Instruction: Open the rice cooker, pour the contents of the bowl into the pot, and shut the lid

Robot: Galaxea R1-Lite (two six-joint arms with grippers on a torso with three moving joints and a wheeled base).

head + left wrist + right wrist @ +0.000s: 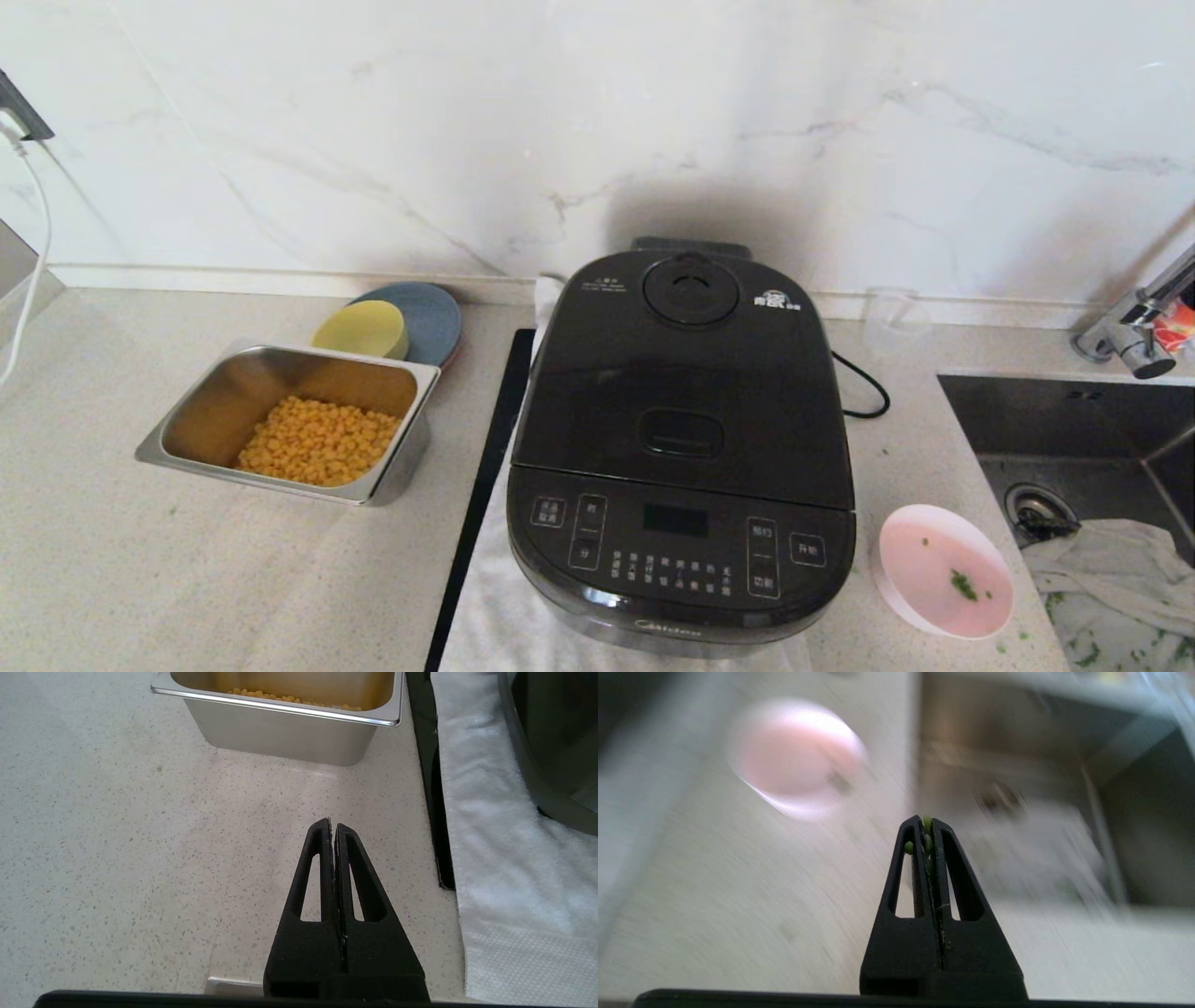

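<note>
The black rice cooker stands on a white towel at the counter's middle, its lid down, so the pot is hidden. The pale-pink bowl sits on the counter to the cooker's right, holding only a few green herb bits; in the right wrist view the bowl appears blurred, ahead of the fingers. My right gripper is shut above the counter, short of the bowl, with small green bits stuck at its tips. My left gripper is shut over bare counter near the steel tray. Neither arm shows in the head view.
A steel tray of yellow corn sits left of the cooker, with a yellow bowl and a blue plate behind it. A sink with a cloth lies right of the pink bowl, below a tap. A black strip borders the towel.
</note>
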